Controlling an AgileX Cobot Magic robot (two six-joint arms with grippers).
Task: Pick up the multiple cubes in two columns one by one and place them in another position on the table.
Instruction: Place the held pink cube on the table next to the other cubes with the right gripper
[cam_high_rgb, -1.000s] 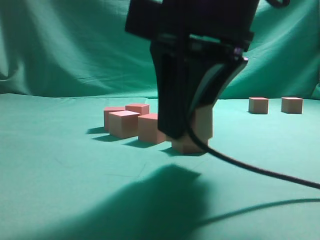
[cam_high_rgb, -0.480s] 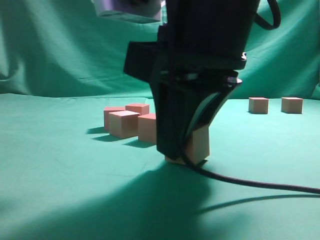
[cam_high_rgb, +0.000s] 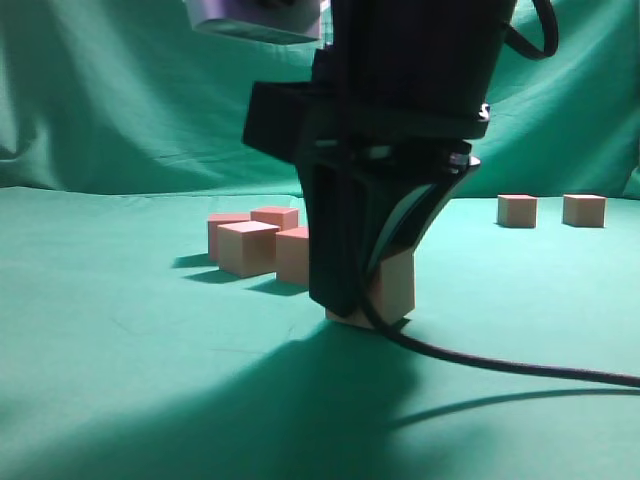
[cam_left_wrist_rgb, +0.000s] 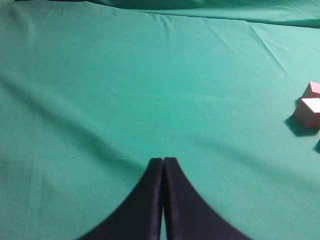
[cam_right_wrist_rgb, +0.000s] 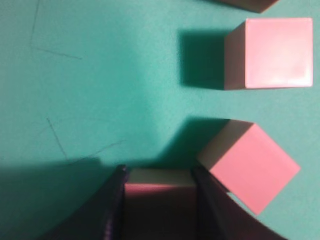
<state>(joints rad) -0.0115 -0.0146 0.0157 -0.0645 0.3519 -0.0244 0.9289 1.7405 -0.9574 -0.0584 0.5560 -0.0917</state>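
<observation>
My right gripper (cam_high_rgb: 362, 300) fills the middle of the exterior view and is shut on a pink-red cube (cam_high_rgb: 396, 285), whose bottom edge sits at the teal table (cam_high_rgb: 120, 380). In the right wrist view the black fingers (cam_right_wrist_rgb: 116, 200) clamp the held cube (cam_right_wrist_rgb: 160, 186) on both sides. Two more cubes lie just beyond it, one skewed (cam_right_wrist_rgb: 250, 165) and one square (cam_right_wrist_rgb: 272, 52). A cluster of cubes (cam_high_rgb: 247, 247) stands behind and to the left. My left gripper (cam_left_wrist_rgb: 163, 161) is shut and empty over bare cloth, with two cubes (cam_left_wrist_rgb: 309, 111) at the right edge of its view.
Two separate cubes (cam_high_rgb: 517, 210) (cam_high_rgb: 584, 210) stand far back on the right. A black cable (cam_high_rgb: 520, 368) trails from the right gripper across the cloth to the right. A draped green backdrop (cam_high_rgb: 120, 90) closes off the rear. A broad shadow lies in the foreground.
The right gripper with its cube has come down and nearer to the exterior camera; the cube's base now meets the cloth. The other cubes have not moved.
</observation>
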